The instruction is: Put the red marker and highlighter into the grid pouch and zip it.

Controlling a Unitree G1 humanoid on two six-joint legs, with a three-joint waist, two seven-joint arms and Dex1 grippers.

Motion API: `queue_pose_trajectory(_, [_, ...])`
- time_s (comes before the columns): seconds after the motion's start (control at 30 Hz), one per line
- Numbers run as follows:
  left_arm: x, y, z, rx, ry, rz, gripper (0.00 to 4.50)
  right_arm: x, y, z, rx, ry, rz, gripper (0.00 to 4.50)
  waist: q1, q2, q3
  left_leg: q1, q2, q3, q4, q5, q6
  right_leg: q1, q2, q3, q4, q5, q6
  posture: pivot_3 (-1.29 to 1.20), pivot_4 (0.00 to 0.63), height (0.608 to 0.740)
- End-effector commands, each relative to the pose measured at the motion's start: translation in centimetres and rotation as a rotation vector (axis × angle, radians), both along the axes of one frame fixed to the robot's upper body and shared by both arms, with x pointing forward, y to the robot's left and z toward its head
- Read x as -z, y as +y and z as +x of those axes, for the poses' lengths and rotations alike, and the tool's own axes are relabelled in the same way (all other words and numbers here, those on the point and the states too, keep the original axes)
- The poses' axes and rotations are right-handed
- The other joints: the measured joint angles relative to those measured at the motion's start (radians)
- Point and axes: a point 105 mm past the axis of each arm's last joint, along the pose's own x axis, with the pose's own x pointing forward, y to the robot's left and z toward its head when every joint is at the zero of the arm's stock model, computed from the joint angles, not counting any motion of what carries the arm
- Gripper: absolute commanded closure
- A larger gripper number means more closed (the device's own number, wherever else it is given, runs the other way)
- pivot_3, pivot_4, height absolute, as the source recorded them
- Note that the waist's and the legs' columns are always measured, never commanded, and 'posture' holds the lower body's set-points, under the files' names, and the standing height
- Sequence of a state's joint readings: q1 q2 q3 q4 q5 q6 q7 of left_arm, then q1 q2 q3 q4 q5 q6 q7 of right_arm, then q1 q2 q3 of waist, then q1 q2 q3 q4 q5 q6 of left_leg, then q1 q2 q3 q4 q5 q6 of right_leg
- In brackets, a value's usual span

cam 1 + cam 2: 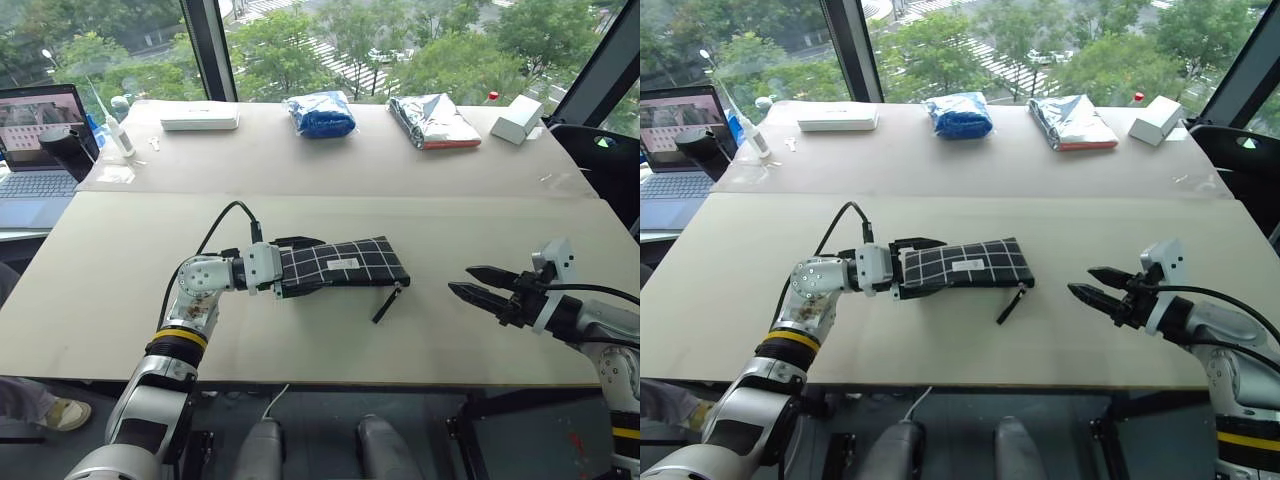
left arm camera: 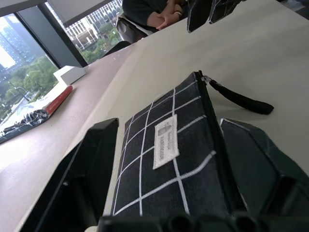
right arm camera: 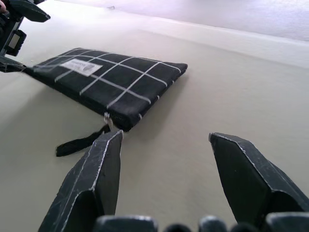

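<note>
Grid pouch (image 1: 340,265): seen over the middle of the near bench (image 1: 300,340), long side running left to right, white label (image 1: 343,264) uppermost. The zipper appears drawn shut along the near edge; the black pull cord (image 1: 387,302) hangs from the right near corner.

Left gripper (image 1: 298,266): presented level at the pouch's left end, pointed to the right. Its jaws are seen parted, one finger (image 2: 84,179) on each side of the pouch's end, which is straddled between them; whether the fabric is touched cannot be told.

Right gripper (image 1: 480,285): held above the bench to the right of the pouch, well apart from it, pointed toward it. Its jaws are spread wide and nothing is carried between them.

Far bench, from left to right: a flat white box (image 1: 199,118), a blue bag (image 1: 320,114), a silver foil bag (image 1: 432,121) and a small white block (image 1: 516,119).

Left margin: an open laptop (image 1: 38,140) is stood beside the benches.

A seated person's folded hands (image 2: 166,17) are seen beyond the bench in the left wrist view.
</note>
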State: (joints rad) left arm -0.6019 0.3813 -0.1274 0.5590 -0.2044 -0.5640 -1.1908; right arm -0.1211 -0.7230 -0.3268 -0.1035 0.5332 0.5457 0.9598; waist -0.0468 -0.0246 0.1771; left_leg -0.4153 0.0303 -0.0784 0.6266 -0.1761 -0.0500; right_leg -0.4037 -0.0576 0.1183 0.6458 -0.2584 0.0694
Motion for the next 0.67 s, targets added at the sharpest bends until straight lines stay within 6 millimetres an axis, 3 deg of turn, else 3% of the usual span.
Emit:
queue_pose_trajectory(0.03, [-2.2,1.5,0.2,-0.08,0.035,-0.123,0.91,-1.1,-0.1,0.0,-0.002,-0.057,-0.01,1.29,0.0,0.0,0.0,0.0,0.0,0.0,0.0,0.0,0.0,0.0,0.0,0.0,0.0,0.0,0.0,0.0,0.15,0.74])
queue_pose_trajectory(0.17, [-2.9,3.4,-0.2,-0.175,0.179,-0.203,0.91,-1.2,-0.7,0.2,0.013,-0.059,-0.018,1.29,0.001,0.0,0.0,0.0,0.0,0.0,0.0,0.0,0.0,0.0,0.0,0.0,0.001,0.0,0.0,0.0,0.15,0.74])
queue_pose_trajectory(0.23, [-2.5,5.6,-0.6,-0.311,0.291,-0.234,0.91,-1.2,-1.2,0.4,0.023,-0.059,-0.022,1.29,0.001,0.0,0.0,0.0,0.0,0.0,0.0,0.0,0.0,0.0,0.0,0.0,0.0,0.0,0.0,0.0,0.15,0.74])
queue_pose_trajectory(0.3, [-2.5,9.0,-1.6,-0.454,0.419,-0.332,0.91,-1.1,-1.7,0.8,0.034,-0.054,-0.021,1.29,-0.01,0.001,0.0,0.0,0.001,0.0,0.0,0.0,0.0,0.0,0.0,0.0,0.001,0.0,0.0,0.0,0.15,0.74])
queue_pose_trajectory(0.47, [-1.8,13.0,-3.2,-0.693,0.509,-0.329,0.91,-0.5,-1.9,1.7,0.041,-0.048,-0.014,1.29,-0.007,0.001,0.001,0.001,0.002,0.0,0.0,0.0,0.001,0.0,0.001,-0.001,0.001,-0.001,0.0,0.0,0.15,0.74])
queue_pose_trajectory(0.67, [-1.4,14.8,-4.1,-0.784,0.53,-0.37,0.91,0.0,-1.4,2.8,0.03,-0.045,-0.001,1.29,0.004,0.001,0.001,0.001,0.002,0.001,0.0,0.0,0.0,0.001,0.0,-0.001,0.0,-0.001,0.0,0.0,0.15,0.74])
